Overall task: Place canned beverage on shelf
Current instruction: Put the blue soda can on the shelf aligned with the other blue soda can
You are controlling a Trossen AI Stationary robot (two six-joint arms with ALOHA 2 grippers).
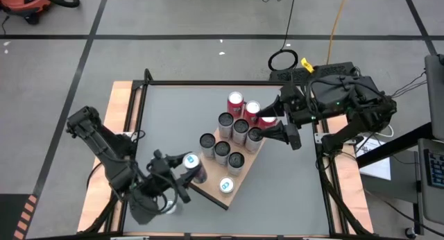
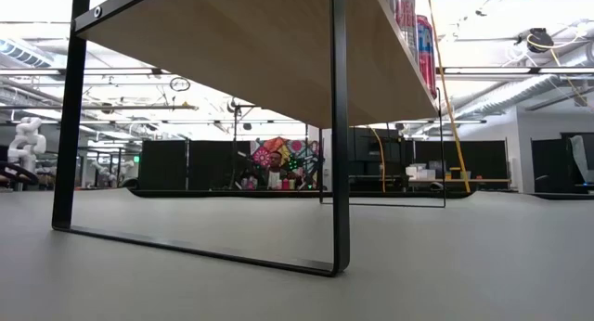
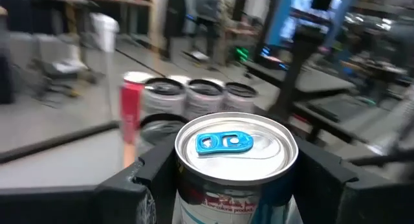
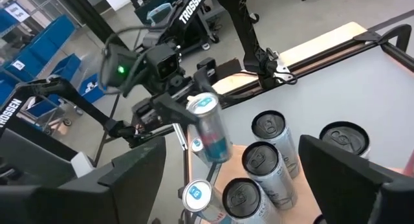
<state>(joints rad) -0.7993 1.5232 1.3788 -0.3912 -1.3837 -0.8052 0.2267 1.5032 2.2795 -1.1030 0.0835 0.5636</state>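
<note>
Here the left gripper [image 1: 186, 169] is clamped on a can with a blue pull tab [image 1: 191, 164], one finger on each side of it, as the left wrist view shows. It holds that can upright just beside the near left edge of the shelf [image 1: 244, 174], the light-brown wooden board raised on a black frame above the grey table [image 1: 173, 115].

On the board stands a cluster of cans. Three red cans [image 1: 236, 101] sit at the far end, with dark-topped silver cans [image 1: 221, 150] packed close in rows in front of them. One more blue-tabbed can [image 1: 225, 185] stands apart near the board's near corner.

The right gripper [image 1: 277, 126] hangs at the far right side of the cluster, beside the cans there. Its fingers [image 4: 343, 162] are spread wide with nothing between them; in its own wrist view the silver cans lie just beyond them, and the left arm with its held can [image 4: 208, 127] shows farther off.

From table height, the underside of the board [image 2: 241, 43] fills the top of the picture, with a red can [image 2: 424, 43] showing at its edge.
</note>
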